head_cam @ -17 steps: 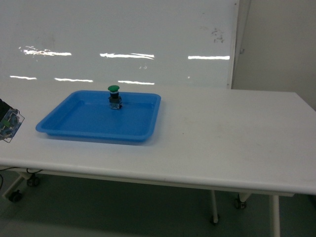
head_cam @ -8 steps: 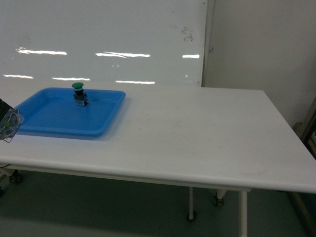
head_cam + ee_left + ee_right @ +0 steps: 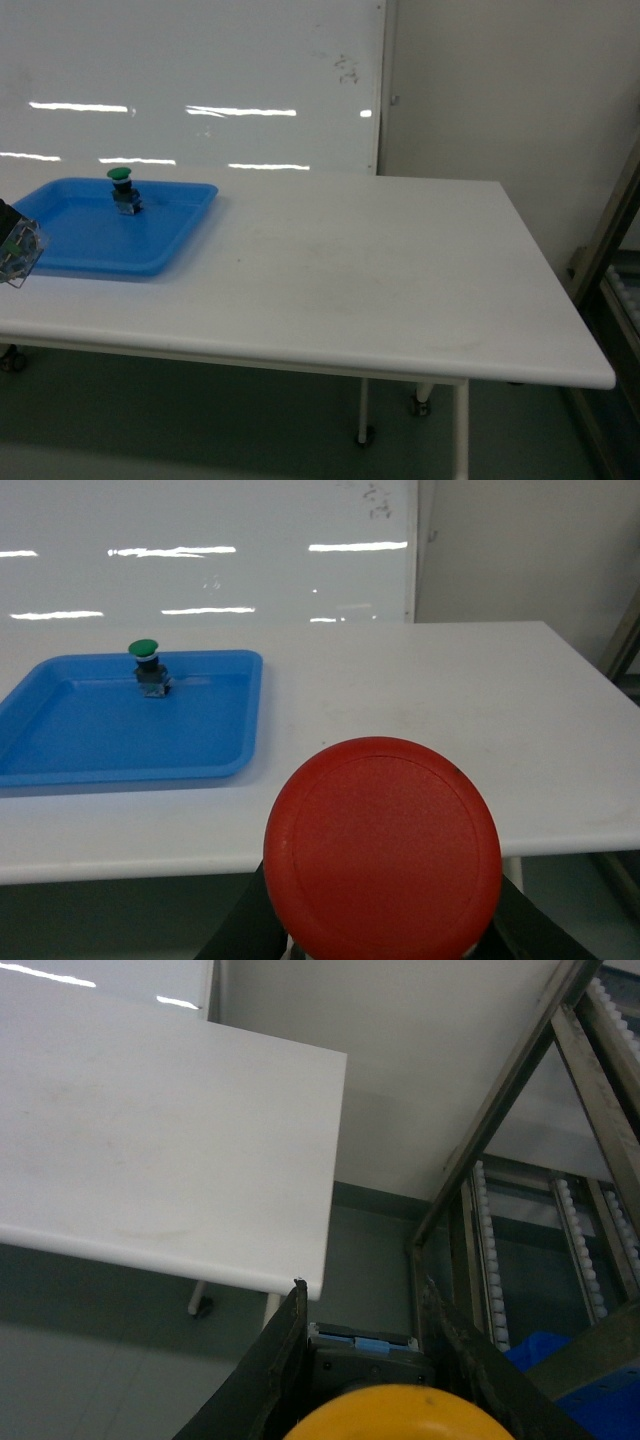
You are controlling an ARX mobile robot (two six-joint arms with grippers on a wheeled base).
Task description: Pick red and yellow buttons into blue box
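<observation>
With the red button [image 3: 382,847] clamped in the left hand [image 3: 380,930] and the yellow button [image 3: 390,1415] in the right hand [image 3: 370,1380], either may slip free.

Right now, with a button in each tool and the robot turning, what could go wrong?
The red button fills the lower middle of the left wrist view, so that camera sees little below the left tool.

The yellow button sits low between the right tool fingers; the grip can't be judged, so it might slip.

A metal rack stands close beside the table; the arm might clip it.
</observation>
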